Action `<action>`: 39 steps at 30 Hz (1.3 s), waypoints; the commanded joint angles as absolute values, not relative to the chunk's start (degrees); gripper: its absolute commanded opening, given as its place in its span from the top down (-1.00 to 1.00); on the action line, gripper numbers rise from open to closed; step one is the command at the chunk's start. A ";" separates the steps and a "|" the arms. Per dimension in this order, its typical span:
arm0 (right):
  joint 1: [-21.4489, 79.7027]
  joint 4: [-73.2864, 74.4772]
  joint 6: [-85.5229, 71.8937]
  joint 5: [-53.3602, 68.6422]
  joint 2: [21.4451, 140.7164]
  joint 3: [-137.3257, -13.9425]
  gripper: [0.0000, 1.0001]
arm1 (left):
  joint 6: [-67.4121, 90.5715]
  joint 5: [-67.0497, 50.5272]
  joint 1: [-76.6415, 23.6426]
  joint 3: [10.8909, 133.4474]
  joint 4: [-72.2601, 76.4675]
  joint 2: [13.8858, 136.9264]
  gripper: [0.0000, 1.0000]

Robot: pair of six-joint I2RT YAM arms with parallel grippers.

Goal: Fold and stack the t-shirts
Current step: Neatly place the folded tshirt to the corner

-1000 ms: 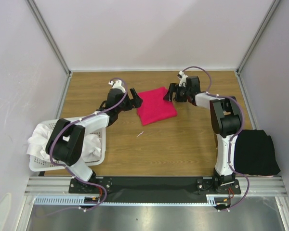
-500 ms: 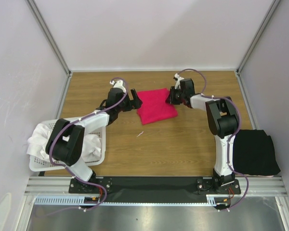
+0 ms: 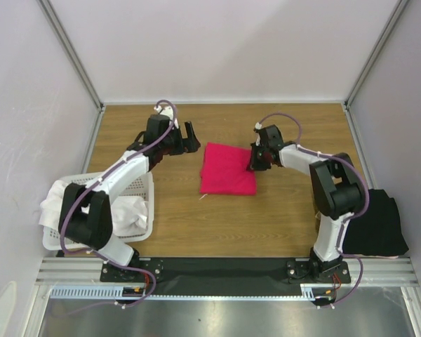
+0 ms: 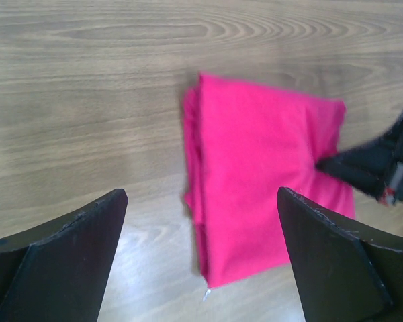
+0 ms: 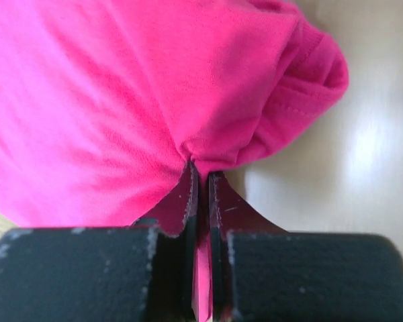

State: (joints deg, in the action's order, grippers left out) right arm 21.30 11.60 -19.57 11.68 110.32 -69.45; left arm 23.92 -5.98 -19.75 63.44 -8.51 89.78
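A folded crimson-pink t-shirt [image 3: 228, 169] [image 4: 269, 188] [image 5: 141, 100] lies flat on the wooden table, mid-back. My right gripper [image 3: 253, 163] [image 5: 201, 171] is shut on a pinch of its right edge, with pink fabric showing between the closed fingers. My left gripper [image 3: 189, 137] [image 4: 201, 201] hangs open just left of the shirt, above the table, holding nothing. A black t-shirt [image 3: 370, 221] lies folded at the table's right near edge. White t-shirts [image 3: 55, 207] are bundled in the basket.
The white perforated basket [image 3: 151, 210] stands at the left near side, beside the left arm's base. A small white scrap [image 3: 204, 196] lies on the wood just near of the pink shirt. Grey walls close in three sides.
My right gripper has shut on the pink shirt's right edge and drawn it nearer, turning it squarer. My left gripper has risen a little just left of the shirt, still open.
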 commanded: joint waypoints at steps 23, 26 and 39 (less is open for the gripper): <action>24.70 60.38 -14.52 -33.92 72.96 -67.58 1.00 | 19.51 -11.78 -10.90 69.87 -19.60 86.48 -1.00; 24.00 59.77 -10.22 -36.38 70.24 -68.55 1.00 | 20.47 -12.21 -10.46 69.08 -19.78 86.75 -0.99; 22.24 68.82 9.92 -40.69 47.04 -56.77 1.00 | 21.27 -10.37 -8.62 69.70 -20.83 89.73 -0.99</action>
